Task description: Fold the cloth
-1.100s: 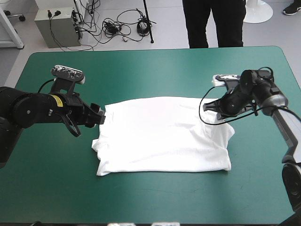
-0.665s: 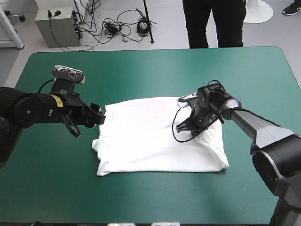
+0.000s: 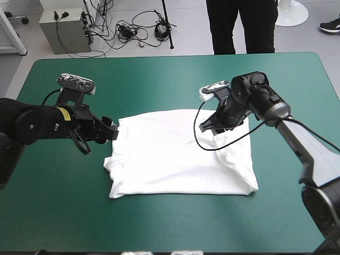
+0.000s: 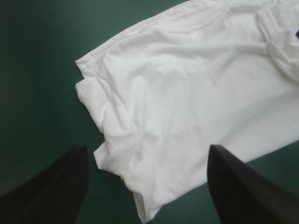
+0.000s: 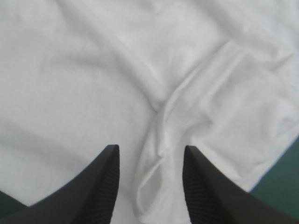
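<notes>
The teal-green table point(image 3: 175, 223) has the white T-shirt point(image 3: 170, 159) lying mid-table, partly folded. I judge it light and limp, likely to slump, so I'd pinch a doubled hem edge. My left gripper point(image 3: 112, 130) sits spread wide at its left edge. My right gripper point(image 3: 206, 126) hovers narrowly parted over a raised ridge point(image 5: 161, 116), holding nothing.

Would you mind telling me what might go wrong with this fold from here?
1. The right-side flap of the T-shirt lies puffed, with a raised ridge under the open right gripper. It may slide back or set an uneven crease.
2. The left edge is bunched in overlapping layers ahead of the open left gripper. A pinch there might catch only some layers and skew the fold.
</notes>
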